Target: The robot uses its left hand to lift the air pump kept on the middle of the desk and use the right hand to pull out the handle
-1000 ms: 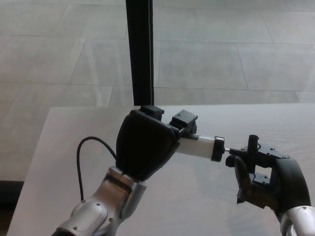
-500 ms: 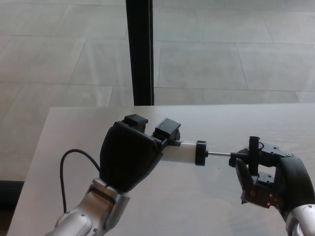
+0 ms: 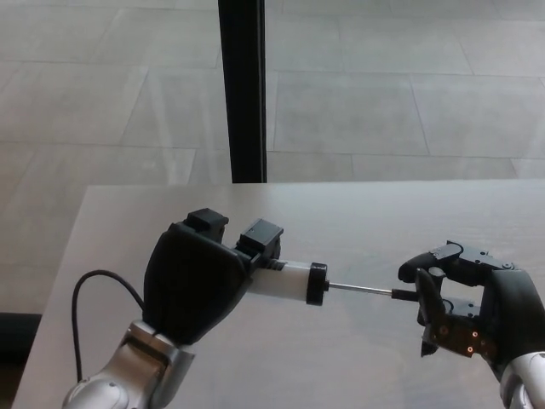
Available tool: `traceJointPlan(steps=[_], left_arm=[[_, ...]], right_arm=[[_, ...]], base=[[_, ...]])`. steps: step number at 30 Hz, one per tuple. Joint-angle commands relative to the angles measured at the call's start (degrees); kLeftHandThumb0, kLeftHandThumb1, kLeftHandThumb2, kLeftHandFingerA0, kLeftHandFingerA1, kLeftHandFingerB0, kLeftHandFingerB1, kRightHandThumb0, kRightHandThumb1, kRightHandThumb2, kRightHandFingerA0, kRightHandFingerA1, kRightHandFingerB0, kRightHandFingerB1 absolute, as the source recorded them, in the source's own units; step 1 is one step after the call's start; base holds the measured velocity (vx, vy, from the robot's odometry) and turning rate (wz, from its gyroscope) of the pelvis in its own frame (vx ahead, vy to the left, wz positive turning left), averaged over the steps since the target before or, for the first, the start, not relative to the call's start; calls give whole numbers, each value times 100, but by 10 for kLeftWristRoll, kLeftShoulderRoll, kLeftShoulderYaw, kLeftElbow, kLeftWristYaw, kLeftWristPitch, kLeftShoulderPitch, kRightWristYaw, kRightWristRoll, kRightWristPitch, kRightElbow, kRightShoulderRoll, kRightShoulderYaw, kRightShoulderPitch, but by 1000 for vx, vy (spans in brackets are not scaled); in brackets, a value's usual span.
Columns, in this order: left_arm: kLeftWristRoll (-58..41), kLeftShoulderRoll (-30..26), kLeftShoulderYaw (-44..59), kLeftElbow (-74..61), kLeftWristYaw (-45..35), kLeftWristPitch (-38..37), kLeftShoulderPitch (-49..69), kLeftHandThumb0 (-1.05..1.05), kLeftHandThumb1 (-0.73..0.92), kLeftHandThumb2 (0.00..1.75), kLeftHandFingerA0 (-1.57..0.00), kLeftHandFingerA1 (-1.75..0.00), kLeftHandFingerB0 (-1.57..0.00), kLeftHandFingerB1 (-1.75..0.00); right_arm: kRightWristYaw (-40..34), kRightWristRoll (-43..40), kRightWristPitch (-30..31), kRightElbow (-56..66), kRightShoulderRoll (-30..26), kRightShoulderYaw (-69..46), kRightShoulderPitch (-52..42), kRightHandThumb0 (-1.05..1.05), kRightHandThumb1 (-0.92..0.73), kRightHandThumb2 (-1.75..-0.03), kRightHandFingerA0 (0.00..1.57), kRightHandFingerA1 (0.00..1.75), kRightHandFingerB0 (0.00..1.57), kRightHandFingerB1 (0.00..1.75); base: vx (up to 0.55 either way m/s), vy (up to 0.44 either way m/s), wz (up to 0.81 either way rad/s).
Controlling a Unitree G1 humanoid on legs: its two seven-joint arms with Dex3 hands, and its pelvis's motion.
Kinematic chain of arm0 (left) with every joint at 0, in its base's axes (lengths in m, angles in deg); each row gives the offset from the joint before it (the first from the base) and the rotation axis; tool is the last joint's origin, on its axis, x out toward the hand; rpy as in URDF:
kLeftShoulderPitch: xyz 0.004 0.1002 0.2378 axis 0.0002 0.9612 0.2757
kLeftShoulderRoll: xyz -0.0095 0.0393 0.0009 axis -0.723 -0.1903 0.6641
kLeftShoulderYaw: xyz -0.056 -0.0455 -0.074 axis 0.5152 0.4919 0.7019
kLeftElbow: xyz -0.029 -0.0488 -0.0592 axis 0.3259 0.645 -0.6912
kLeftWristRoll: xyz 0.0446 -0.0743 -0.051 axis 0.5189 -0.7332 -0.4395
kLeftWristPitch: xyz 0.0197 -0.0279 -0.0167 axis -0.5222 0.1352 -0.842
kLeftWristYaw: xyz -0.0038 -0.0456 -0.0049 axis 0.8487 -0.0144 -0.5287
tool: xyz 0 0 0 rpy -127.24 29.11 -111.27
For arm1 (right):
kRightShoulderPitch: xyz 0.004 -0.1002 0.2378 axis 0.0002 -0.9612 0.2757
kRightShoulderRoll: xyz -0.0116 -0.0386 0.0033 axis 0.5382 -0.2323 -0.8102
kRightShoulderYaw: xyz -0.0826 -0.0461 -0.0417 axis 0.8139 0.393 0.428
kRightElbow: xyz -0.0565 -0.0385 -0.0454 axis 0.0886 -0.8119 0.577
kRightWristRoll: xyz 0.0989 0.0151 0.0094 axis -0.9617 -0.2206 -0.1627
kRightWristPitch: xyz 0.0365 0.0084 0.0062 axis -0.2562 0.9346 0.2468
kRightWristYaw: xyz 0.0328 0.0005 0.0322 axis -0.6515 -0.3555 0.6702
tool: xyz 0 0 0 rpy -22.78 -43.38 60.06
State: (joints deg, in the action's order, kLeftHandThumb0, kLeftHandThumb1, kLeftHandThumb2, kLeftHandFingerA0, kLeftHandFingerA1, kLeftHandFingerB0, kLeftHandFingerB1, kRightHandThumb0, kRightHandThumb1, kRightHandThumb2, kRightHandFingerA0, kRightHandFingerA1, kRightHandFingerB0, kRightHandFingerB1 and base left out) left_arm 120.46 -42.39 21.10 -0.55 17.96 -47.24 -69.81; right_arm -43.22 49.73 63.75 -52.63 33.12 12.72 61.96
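My left hand (image 3: 194, 280) is shut on the air pump (image 3: 285, 282), a white cylinder with a black end cap, held level above the desk. A thin metal rod (image 3: 359, 289) runs out of the cap to the right. My right hand (image 3: 464, 298) is shut on the pump's black handle (image 3: 407, 295) at the rod's far end. Most of the handle is hidden inside the fingers. The pump's rear end is hidden behind my left hand.
The pale desk (image 3: 358, 213) fills the lower picture; its far edge lies beyond the hands. A black cable (image 3: 81, 294) loops by my left forearm. A black vertical post (image 3: 241, 89) stands behind the desk, with tiled floor (image 3: 383, 94) beyond.
My left hand has carried the pump body leftward and slightly down. The right hand has stayed near its place, still holding the handle. The rod now shows much longer between cap and handle.
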Motion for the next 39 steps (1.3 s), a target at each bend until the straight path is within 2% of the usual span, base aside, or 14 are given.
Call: traceJointPlan(steps=[1, 7, 8, 14, 15, 17, 18, 19, 20, 21, 22, 23, 33, 39], left_arm=[[-8, -26, 12, 5, 2, -24, 17, -23, 40, 120, -94, -175, -77, -147], [-2, -36, 17, -10, -13, -12, 32, -26, 42, 113, -92, -175, -78, -133], [-2, -35, 18, -9, -4, -14, 34, -25, 38, 117, -93, -175, -79, -132], [-5, -32, 23, -15, -4, -16, 35, -26, 37, 118, -93, -175, -77, -138], [-5, -32, 23, -13, -4, -16, 34, -26, 39, 117, -92, -175, -75, -142], [-5, -32, 24, -11, -9, -12, 34, -26, 38, 120, -94, -175, -76, -144], [-6, -33, 25, -8, -7, -14, 31, -34, 41, 115, -120, -138, -90, -116], [-8, -33, 26, -3, 2, -21, 30, -26, 37, 121, -93, -175, -76, -143], [-9, -33, 27, -1, 5, -21, 31, -26, 37, 121, -93, -175, -75, -147], [-5, -33, 27, 2, 8, -17, 30, -35, 39, 114, -121, -139, -93, -120], [-4, -33, 28, 4, 6, -16, 30, -36, 42, 115, -120, -139, -92, -121], [-4, -34, 29, 3, 4, -16, 31, -26, 38, 118, -92, -175, -71, -154], [-25, -66, 49, -20, -36, -25, 58, -30, 49, 113, -91, -175, -71, -142], [-24, -73, 54, -15, -16, -39, 71, -26, 42, 111, -92, -175, -72, -145]], right_arm=[[-5, 0, -6, 13, -9, -11, -2, -16, -48, -114, 101, 175, 88, 129], [-5, -4, -4, 14, -6, -17, -7, -17, -48, -110, 99, 175, 86, 126], [-6, -1, -6, 14, -4, -13, -11, -22, -50, -112, 128, 140, 93, 111], [-4, -4, -8, 8, -1, -11, -13, -26, -47, -110, 131, 141, 94, 113], [-3, -4, -10, 6, -2, -12, -14, -18, -45, -120, 104, 175, 91, 129], [-1, -1, -20, 2, -7, -12, -16, -17, -45, -123, 104, 175, 92, 130], [-1, -1, -26, 0, -8, -13, -15, -18, -44, -121, 105, 175, 91, 131], [-1, 1, -26, 1, -10, -14, -16, -19, -45, -120, 105, 175, 91, 132], [-3, 4, -26, 1, -11, -14, -16, -19, -45, -120, 105, 175, 91, 131], [-7, 5, -22, 2, -10, -15, -16, -20, -46, -116, 104, 175, 90, 129], [-8, 4, -20, 2, -9, -18, -16, -19, -45, -114, 104, 175, 90, 131], [-9, 1, -21, 1, -7, -21, -16, -18, -45, -115, 103, 175, 90, 130], [-9, 4, -19, 2, -9, -26, -19, -16, -37, -117, 117, 169, 97, 128], [-8, 2, -19, 3, -8, -28, -22, -16, -46, -116, 104, 175, 89, 128]], base=[[0, 0, 0], [0, 0, 0], [0, 0, 0], [0, 0, 0], [0, 0, 0], [0, 0, 0], [0, 0, 0], [0, 0, 0], [0, 0, 0], [0, 0, 0], [0, 0, 0], [0, 0, 0], [0, 0, 0], [0, 0, 0]])
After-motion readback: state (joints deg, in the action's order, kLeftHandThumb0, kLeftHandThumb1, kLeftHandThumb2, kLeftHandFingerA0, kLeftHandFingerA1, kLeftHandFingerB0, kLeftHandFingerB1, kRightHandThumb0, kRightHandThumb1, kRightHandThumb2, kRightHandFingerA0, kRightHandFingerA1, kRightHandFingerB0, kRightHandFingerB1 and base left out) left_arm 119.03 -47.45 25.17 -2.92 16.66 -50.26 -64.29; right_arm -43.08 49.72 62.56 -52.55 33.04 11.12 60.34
